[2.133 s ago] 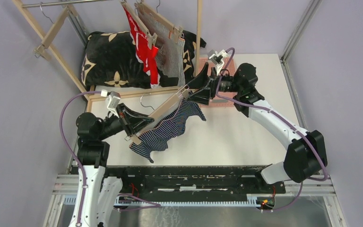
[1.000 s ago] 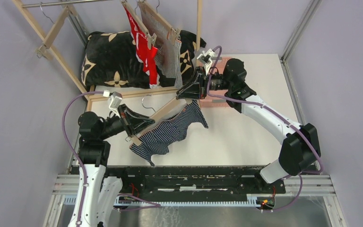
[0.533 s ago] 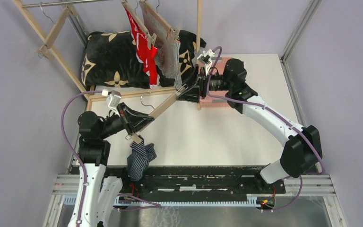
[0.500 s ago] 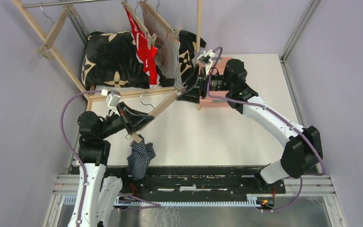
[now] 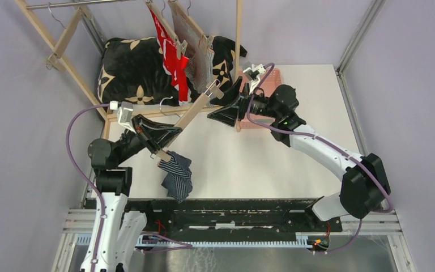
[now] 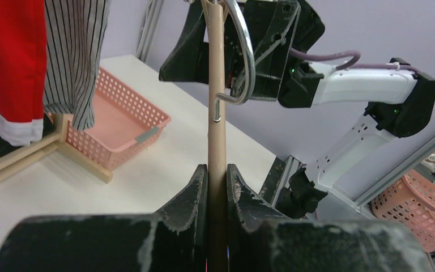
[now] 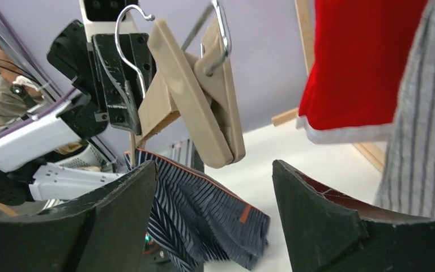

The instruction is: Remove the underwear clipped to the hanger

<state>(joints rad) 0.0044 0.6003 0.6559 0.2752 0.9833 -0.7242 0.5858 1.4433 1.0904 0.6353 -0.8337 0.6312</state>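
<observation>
Left fingers [image 6: 195,192] clamp the wooden hanger [image 5: 190,116] mid-bar. The navy striped boxers [image 5: 177,177] dangle bunched from its lower clip, over the tabletop [image 5: 272,158]. Right fingers [image 7: 323,226] are spread wide beside the bare upper clip [image 7: 204,102]. 2 more pairs — red boxers [image 5: 173,56], grey boxers [image 5: 201,65] — hang on the rack [image 5: 62,39].

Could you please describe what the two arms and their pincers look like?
The left arm and right arm have white links, black joints and a looping purple cable. The left pincer and right pincer have broad, scuffed black wedge fingers.
</observation>
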